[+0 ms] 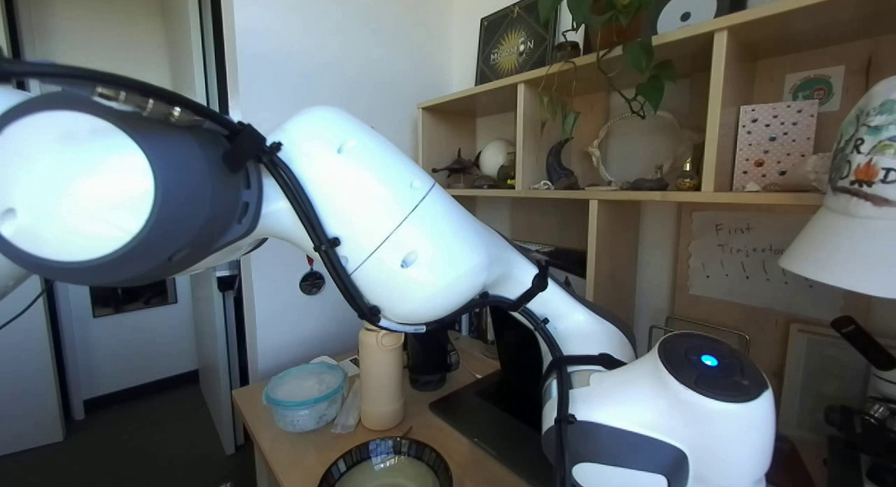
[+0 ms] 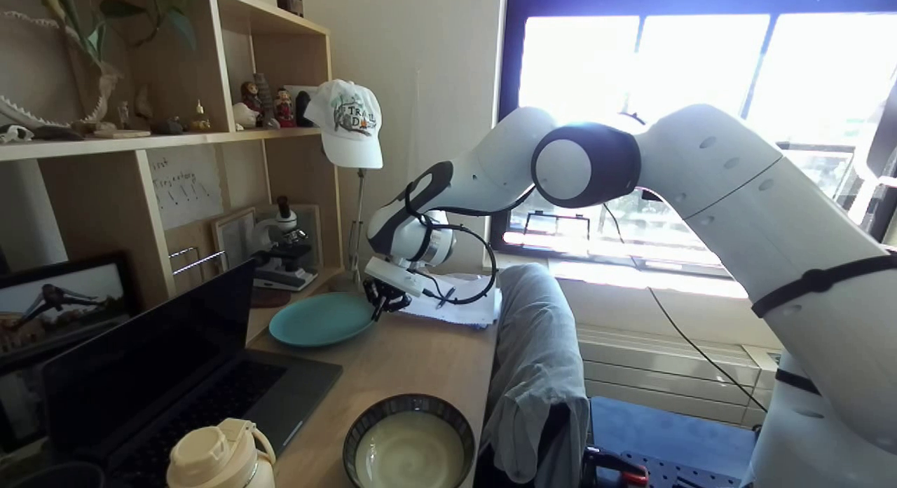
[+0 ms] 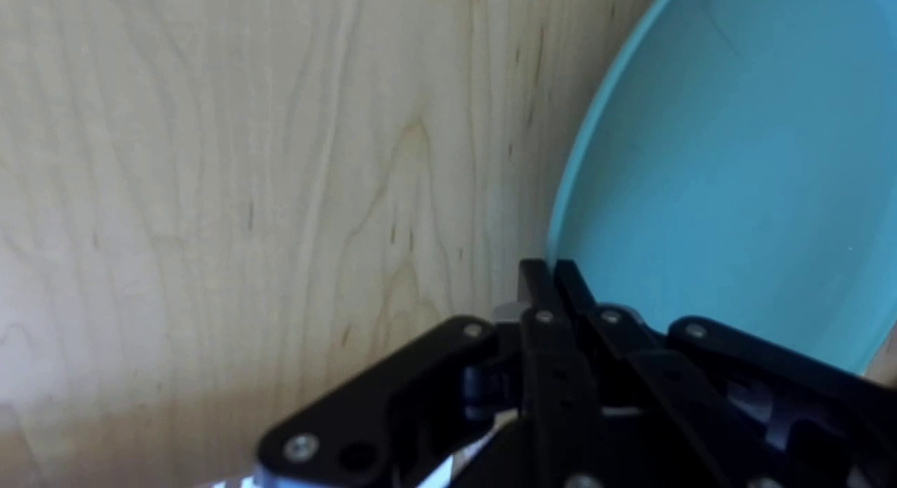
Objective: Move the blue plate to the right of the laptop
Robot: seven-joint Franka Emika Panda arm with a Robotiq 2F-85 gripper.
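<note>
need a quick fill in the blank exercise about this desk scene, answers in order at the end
The gripper pinches the edge of the blue ____.
The laptop is not closed but ____.
The main colour of the cap is ____.
The bowl has a rim ____ in colour than its inside.
Missing words: plate; open; white; darker.
</note>
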